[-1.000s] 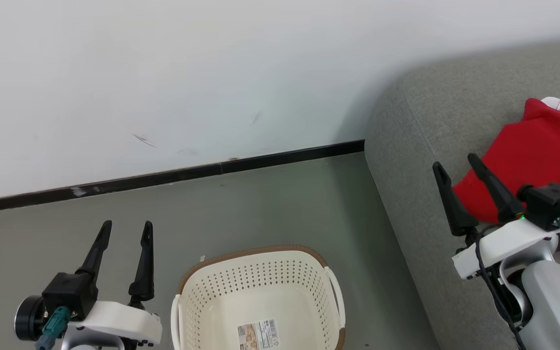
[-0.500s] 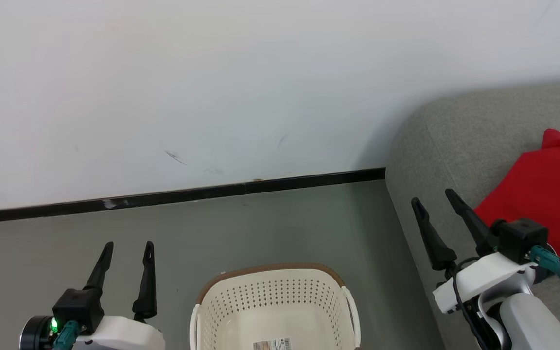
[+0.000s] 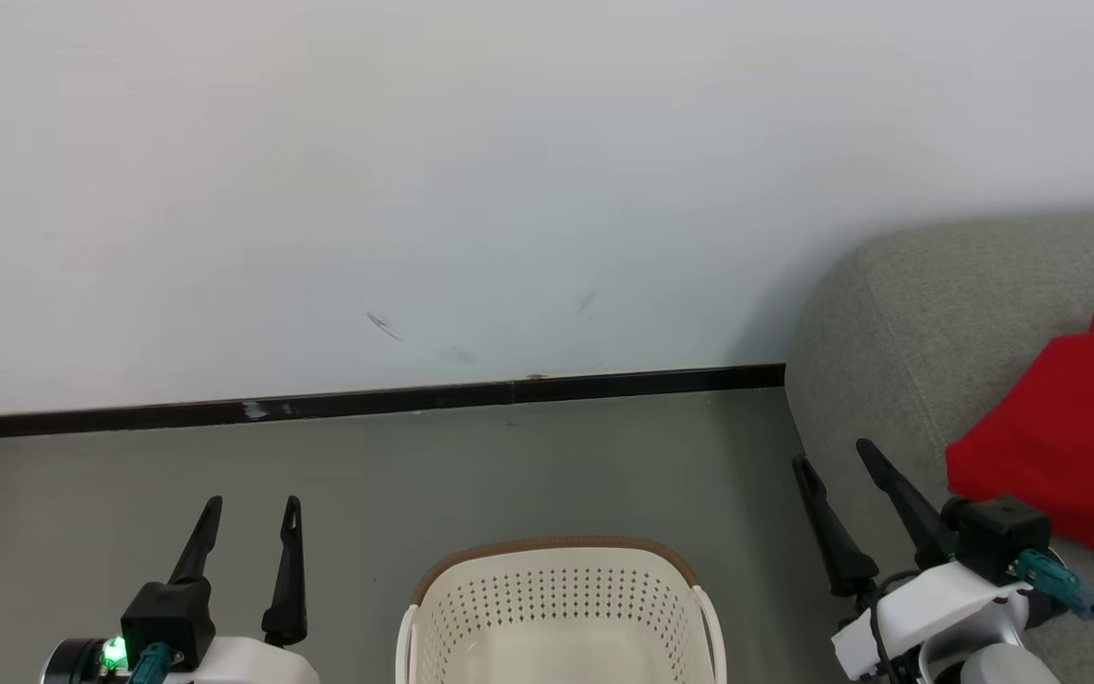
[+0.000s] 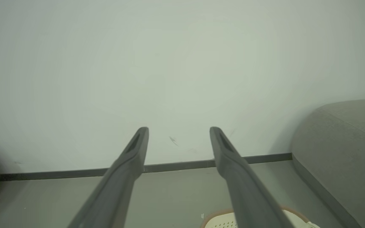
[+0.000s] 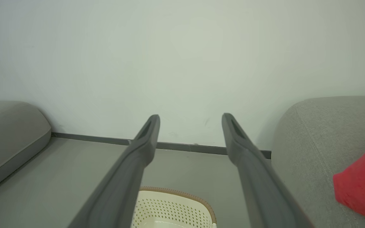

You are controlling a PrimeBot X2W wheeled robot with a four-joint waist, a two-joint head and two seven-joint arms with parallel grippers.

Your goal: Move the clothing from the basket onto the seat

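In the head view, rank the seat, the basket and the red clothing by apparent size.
1. The seat, clearly largest.
2 and 3 undecided: the basket and the red clothing look about alike, and the basket is cut off at the bottom edge.

Bare floor (image 3: 528,475) between wall (image 3: 414,190) and basket (image 3: 556,598), seat (image 3: 908,361) close on the right, basket interior perhaps unobstructed.
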